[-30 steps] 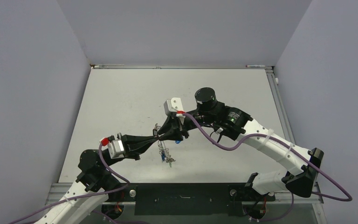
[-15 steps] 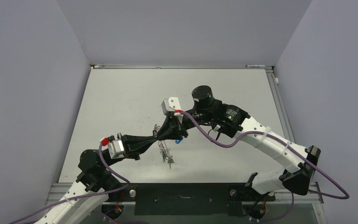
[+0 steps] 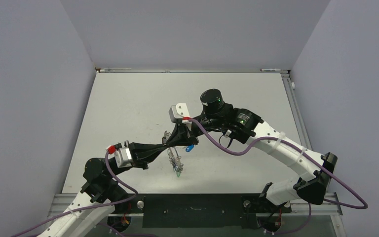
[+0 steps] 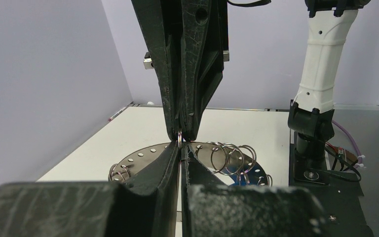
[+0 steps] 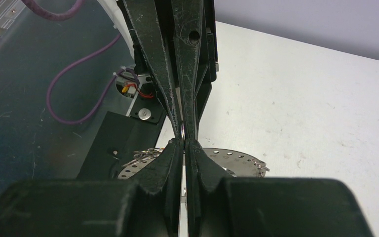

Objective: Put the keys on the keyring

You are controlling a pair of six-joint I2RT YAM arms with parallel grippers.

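Nearest me, just short of the keyring (image 4: 140, 159), the left gripper (image 4: 180, 149) is clenched. Its tips meet those of the right gripper (image 4: 181, 133), also clenched, which points in from the keyring's far side. Both sets of tips pinch a thin wire loop (image 4: 179, 138), seen edge-on just above the keyring.

The keyring is a flat grey disc with small rim holes and more loops threaded on. It appears raised off the table, and the keys (image 3: 176, 165) dangle beneath it. I judge it light, stiff and slick. The loose keys will likely swing, so I would grip bare rim between loops.

Beyond the keyring is a pale matte table (image 3: 128, 98), then plain lilac walls (image 3: 187, 34).
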